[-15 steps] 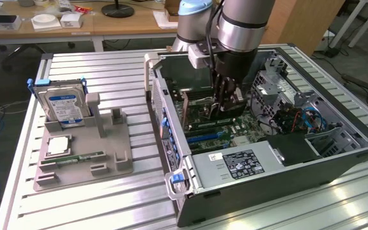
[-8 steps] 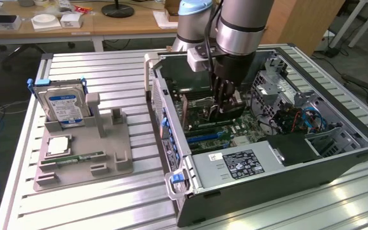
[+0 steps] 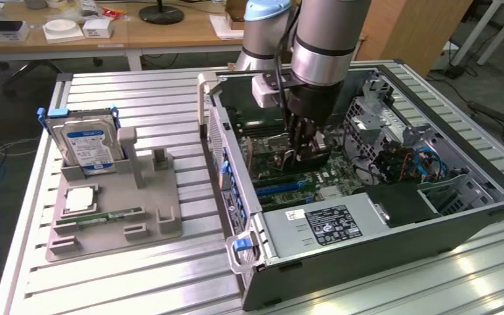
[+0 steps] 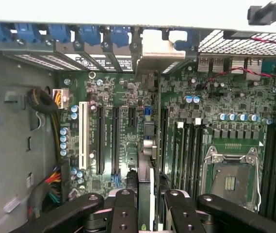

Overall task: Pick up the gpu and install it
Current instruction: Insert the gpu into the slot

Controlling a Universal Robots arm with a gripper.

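Inside the open case point(image 3: 366, 262), the gripper point(image 3: 309, 154) is clamped on the gpu point(image 4: 146, 179), fingers point(image 4: 123, 208) on both faces. The card stands upright, edge-on over the motherboard point(image 4: 225, 126) slots, its silvery end by the blue clips point(image 4: 87, 34). At the exterior view's left, a hard drive point(image 3: 87, 144) stands in a grey holder point(image 3: 138, 197).

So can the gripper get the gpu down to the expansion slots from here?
Probably yes. The case is open-sided, the gripper sits inside holding the gpu edge-on over the motherboard, and the black slots look bare. The cable bundle lies off by the case wall.
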